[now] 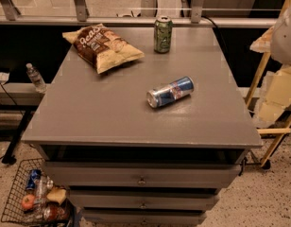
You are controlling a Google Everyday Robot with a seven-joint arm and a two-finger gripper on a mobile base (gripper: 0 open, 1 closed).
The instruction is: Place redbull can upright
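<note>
The redbull can (170,91) is slim, blue and silver with a small red logo. It lies on its side on the grey cabinet top (112,112), right of centre, with its silver top pointing to the front left. My gripper is in view at the right edge, open. A white rounded shape (285,30) at the upper right edge may be part of my arm, well away from the can.
A green can (162,33) stands upright at the back of the top. A brown and cream chip bag (102,46) lies at the back left. A wire basket (34,197) of items sits on the floor at the lower left. A wooden frame (270,103) stands to the right.
</note>
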